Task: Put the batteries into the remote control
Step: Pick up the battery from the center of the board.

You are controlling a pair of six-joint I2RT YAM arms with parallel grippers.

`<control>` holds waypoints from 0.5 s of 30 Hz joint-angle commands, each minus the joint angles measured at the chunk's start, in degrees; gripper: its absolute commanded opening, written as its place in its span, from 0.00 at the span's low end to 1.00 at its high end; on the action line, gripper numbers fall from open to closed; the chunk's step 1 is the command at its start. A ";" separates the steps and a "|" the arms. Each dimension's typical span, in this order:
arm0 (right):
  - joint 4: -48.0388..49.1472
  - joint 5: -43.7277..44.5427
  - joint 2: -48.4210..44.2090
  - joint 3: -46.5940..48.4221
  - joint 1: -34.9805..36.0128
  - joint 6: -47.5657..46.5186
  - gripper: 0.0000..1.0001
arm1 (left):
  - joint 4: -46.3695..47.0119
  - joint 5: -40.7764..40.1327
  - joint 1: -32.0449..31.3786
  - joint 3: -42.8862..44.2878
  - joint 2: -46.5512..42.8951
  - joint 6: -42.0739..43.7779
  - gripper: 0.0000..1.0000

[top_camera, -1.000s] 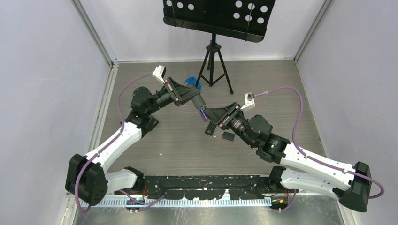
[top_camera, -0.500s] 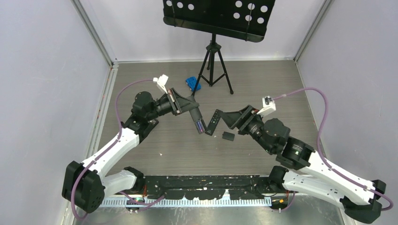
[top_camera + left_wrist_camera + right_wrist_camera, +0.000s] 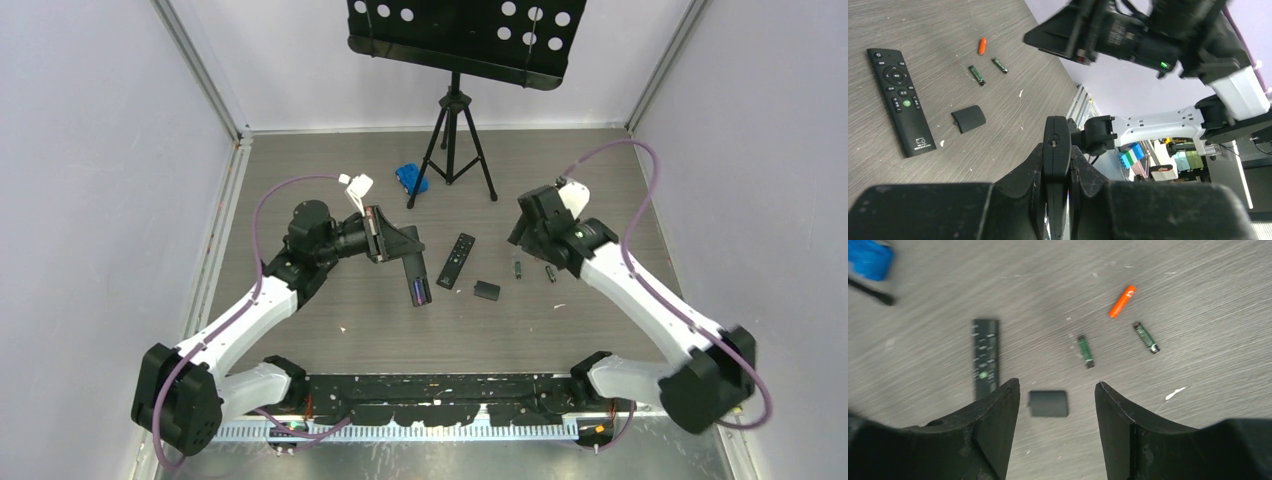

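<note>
My left gripper (image 3: 402, 248) is shut on the slim black remote control (image 3: 416, 282) and holds it above the table. A purple battery (image 3: 420, 292) shows in its open end. In the left wrist view the remote (image 3: 1056, 150) stands edge-on between the fingers. My right gripper (image 3: 522, 238) is open and empty, and hovers over the loose batteries. In the right wrist view (image 3: 1057, 386) I see an orange battery (image 3: 1122, 301) and two dark green batteries (image 3: 1085, 351) (image 3: 1146, 337) lying apart on the table.
A second black remote with pale buttons (image 3: 456, 260) lies on the table, with a small black battery cover (image 3: 486, 290) beside it. A blue object (image 3: 411, 178) and a black tripod stand (image 3: 455, 140) are at the back.
My right arm has drawn away from the held remote and swung right, over the loose batteries. My left gripper has carried the slim remote toward the near side.
</note>
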 commanded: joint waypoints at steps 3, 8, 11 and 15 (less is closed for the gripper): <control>2.42 -9.10 13.77 0.63 -9.41 -9.22 0.61 | -4.75 2.17 0.22 3.81 -0.85 5.93 0.00; 5.08 -14.10 21.64 0.76 -12.25 -12.09 0.54 | -7.55 2.71 0.22 5.23 0.30 7.80 0.00; 5.45 -15.80 25.39 1.32 -12.26 -13.12 0.49 | -8.24 2.55 0.22 5.94 1.07 8.64 0.00; 5.95 -17.34 28.30 1.36 -12.26 -14.01 0.43 | -8.27 2.46 0.22 6.58 2.11 8.84 0.00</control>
